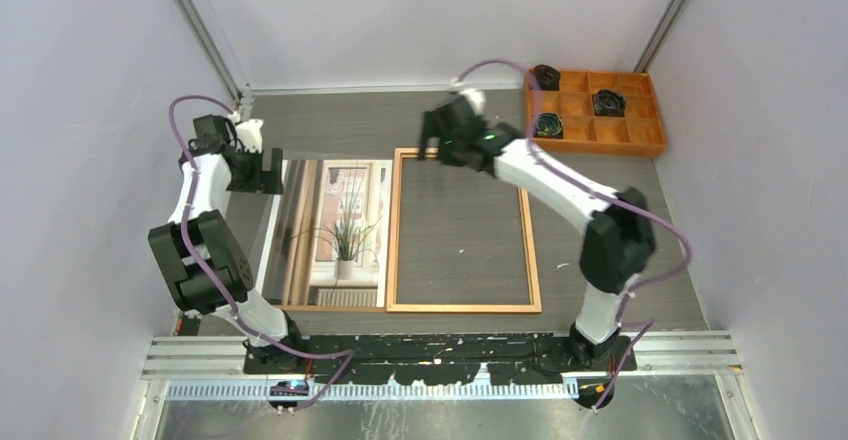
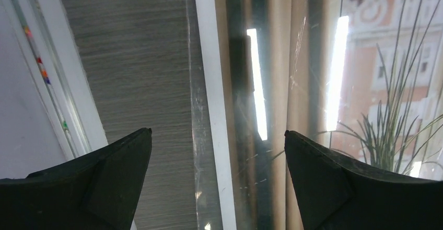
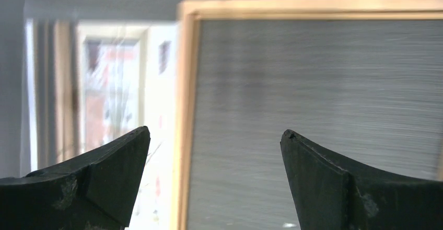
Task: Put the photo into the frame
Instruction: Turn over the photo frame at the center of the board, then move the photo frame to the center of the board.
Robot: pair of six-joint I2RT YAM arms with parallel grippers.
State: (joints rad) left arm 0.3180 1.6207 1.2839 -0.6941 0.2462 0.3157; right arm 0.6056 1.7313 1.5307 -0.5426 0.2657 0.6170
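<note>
Spread and empty, the left hand (image 1: 268, 170) hovers at the far left corner of the photo (image 1: 335, 230), lying flat on the bench (image 1: 340, 120) just left of the frame (image 1: 462, 307); the right hand (image 1: 432, 145), also spread, hangs above the frame's far corner. A flat, glossy print may slip or buckle when pinched. One photo, one frame, two hands.

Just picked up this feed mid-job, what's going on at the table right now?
Both arms are over the work, but neither holds anything. The photo lies flat on the table, just left of the frame, which is empty, with bare tabletop showing through it. The left gripper hovers open over the photo's left edge, and the right gripper is open at the frame's far left corner. The photo is not yet in the frame.
</note>
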